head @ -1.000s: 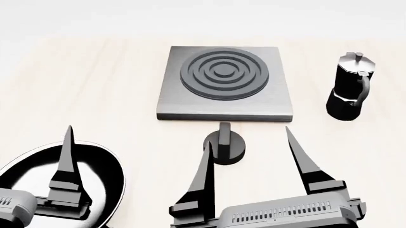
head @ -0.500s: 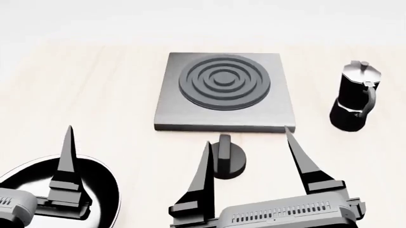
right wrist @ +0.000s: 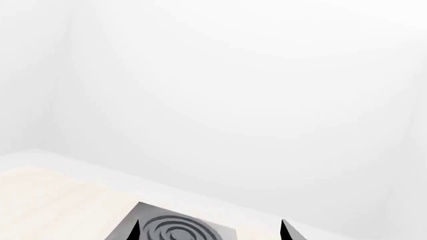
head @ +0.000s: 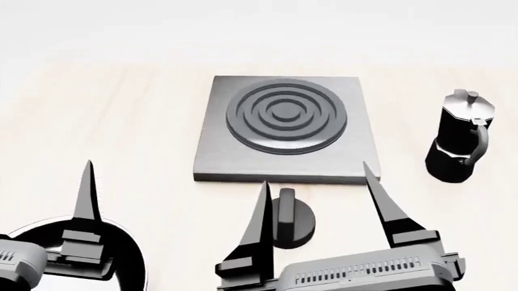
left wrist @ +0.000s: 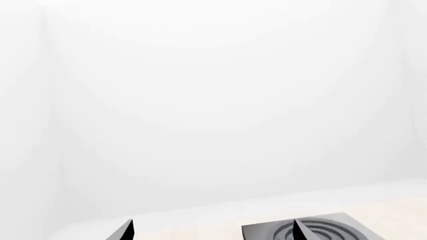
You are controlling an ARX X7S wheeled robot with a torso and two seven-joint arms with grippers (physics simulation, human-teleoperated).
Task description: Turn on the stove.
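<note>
Head view shows the pale wooden table point(head: 121, 121) carrying the square grey stove point(head: 285, 128), its black knob point(head: 289, 217) just before it, between the right gripper's point(head: 316, 185) widely spread, empty fingers; the left gripper's point(head: 85, 182) spread cannot be told.

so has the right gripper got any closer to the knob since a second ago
Yes. In the head view the knob now sits lower, between the open right gripper fingers, and the stove nears their tips; the whole scene shifted together, so robot or camera moved forward.
</note>
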